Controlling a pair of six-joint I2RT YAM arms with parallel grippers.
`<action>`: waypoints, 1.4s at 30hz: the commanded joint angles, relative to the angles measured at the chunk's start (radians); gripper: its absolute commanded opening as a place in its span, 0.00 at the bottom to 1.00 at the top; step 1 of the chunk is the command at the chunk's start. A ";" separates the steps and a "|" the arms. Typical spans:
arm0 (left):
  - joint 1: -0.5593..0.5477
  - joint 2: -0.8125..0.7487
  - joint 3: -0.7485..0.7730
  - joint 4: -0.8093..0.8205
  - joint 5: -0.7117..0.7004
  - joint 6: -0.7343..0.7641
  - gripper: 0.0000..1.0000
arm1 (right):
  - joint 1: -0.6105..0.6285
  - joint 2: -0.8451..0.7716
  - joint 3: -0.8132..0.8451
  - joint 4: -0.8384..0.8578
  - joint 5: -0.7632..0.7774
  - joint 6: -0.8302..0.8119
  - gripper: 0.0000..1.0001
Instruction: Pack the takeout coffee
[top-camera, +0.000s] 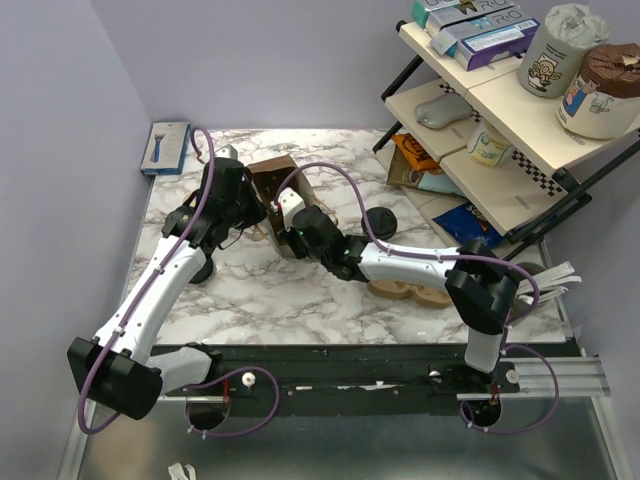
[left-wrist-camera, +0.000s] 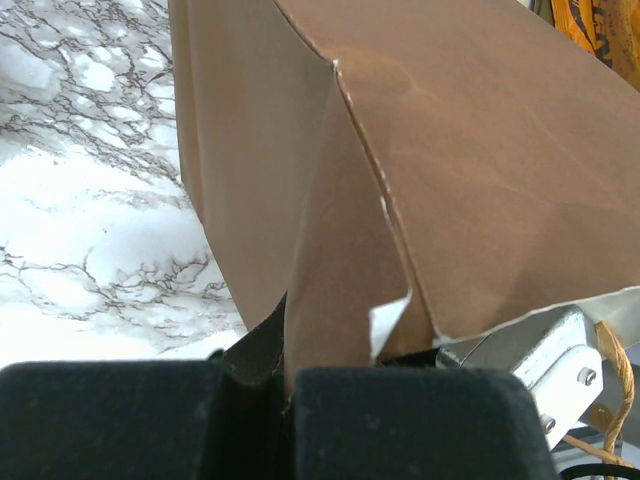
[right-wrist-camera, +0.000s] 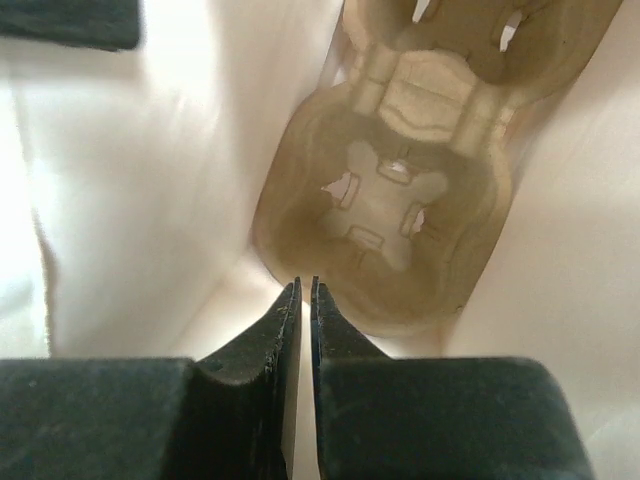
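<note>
My left gripper (left-wrist-camera: 285, 385) is clamped on the brown paper bag (left-wrist-camera: 480, 170), pinching the side gusset fold near its mouth. I judge that this grip is there to stop the bag from sliding or collapsing.

My right gripper (right-wrist-camera: 306, 300) sits at the opposite side of the bag's mouth, looking down inside. Its jaws are closed to a sliver with a pale strip between them. I take that strip to be the bag's inside seen through the gap, though the glare makes it hard to be sure. Pulling against the left hand would spread the mouth wide, but only the left hand has hold of the paper.

At the bottom of the bag lies a moulded-pulp cup tray (right-wrist-camera: 385, 215), its round pocket facing up and empty. It looks placed there to seat a cup.

The takeout coffee (top-camera: 381, 222) is not in the bag yet. In the overhead view it stands on the marble table (top-camera: 250, 290) well to the right of the bag, its black lid on, and neither hand touches it.

The right hand is free to fetch it, and I reckon the bag may sag if the left lets go.
</note>
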 joint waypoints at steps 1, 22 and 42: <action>-0.008 0.007 0.002 -0.047 0.086 0.003 0.00 | 0.010 0.029 0.060 -0.021 0.067 -0.031 0.14; -0.008 -0.025 -0.046 0.025 0.247 0.012 0.00 | -0.035 0.219 0.240 -0.167 0.064 0.158 0.10; -0.008 -0.020 -0.058 0.045 0.333 0.006 0.00 | -0.107 0.390 0.352 -0.194 0.116 0.337 0.08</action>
